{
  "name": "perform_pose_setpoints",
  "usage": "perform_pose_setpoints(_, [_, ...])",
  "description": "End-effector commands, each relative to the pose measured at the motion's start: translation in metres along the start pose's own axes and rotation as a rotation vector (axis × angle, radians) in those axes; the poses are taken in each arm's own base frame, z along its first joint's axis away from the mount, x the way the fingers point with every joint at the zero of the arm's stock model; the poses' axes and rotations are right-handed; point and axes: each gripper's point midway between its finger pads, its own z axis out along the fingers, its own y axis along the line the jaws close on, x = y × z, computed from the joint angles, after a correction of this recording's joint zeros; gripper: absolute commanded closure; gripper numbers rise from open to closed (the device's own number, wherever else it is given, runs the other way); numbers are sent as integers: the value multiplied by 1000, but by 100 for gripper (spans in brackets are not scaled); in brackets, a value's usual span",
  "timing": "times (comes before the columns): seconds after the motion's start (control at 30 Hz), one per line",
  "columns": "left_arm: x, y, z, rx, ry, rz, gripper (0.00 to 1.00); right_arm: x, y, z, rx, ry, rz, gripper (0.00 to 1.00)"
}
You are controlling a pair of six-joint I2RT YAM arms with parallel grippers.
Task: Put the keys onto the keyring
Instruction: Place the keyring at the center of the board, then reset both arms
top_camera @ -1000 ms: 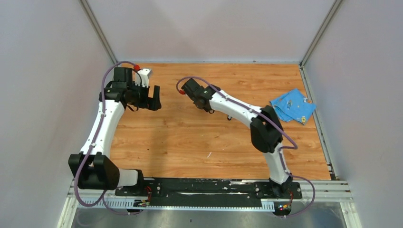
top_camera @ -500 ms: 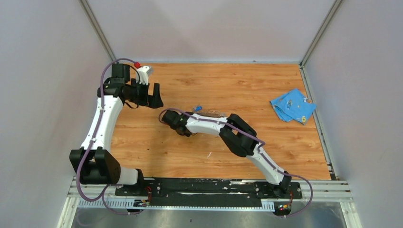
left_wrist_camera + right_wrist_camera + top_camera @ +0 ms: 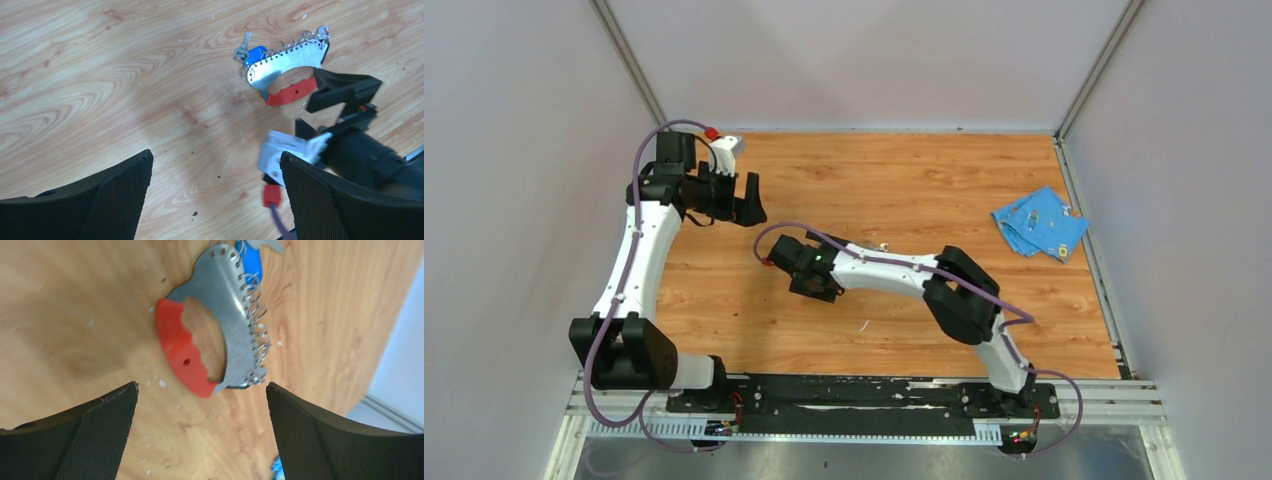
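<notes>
On the table [image 3: 944, 175], near the middle | my right gripper [image 3: 200, 390] stands wide open over the keyring [image 3: 227, 325], holding nothing | blue-headed key [image 3: 251, 265] lies against its grey end | my left gripper [image 3: 215, 160] wide open, empty

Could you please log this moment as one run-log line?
left gripper: open, empty | right gripper: open over keyring | keyring: flat on table | blue key: at its silvery end
</notes>
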Motion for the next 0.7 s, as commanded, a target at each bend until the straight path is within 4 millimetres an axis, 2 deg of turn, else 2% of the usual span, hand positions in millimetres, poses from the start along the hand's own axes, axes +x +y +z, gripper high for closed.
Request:
perform_pose_setpoints(0.0, [2,-6,-12,9,-12,49,0,-4,-4,-47,-187,-163,224,0])
perform_pose_setpoints(0.13, [15,0,-4,2,6,78,0,19,-36,-71,-200,-239,392,0])
perform_pose_setpoints(0.23, [22,10,10,-25,-12,90,0,52,-61,-81,-162,-277,522,0])
perform_pose_setpoints(0.33, [32,22,28,-76,-36,124,0,91,-90,-83,-132,-329,772,0])
perform_pose_setpoints(0.43, [39,40,46,-149,-105,146,0,146,-123,-79,-39,-352,1031,0])
perform_pose_setpoints(0.53, [42,48,61,-179,-205,178,0,206,-147,-73,89,-355,1229,0])
perform_pose_setpoints(0.67, [51,63,81,-229,-281,230,0,302,-179,-72,522,-273,1449,0])
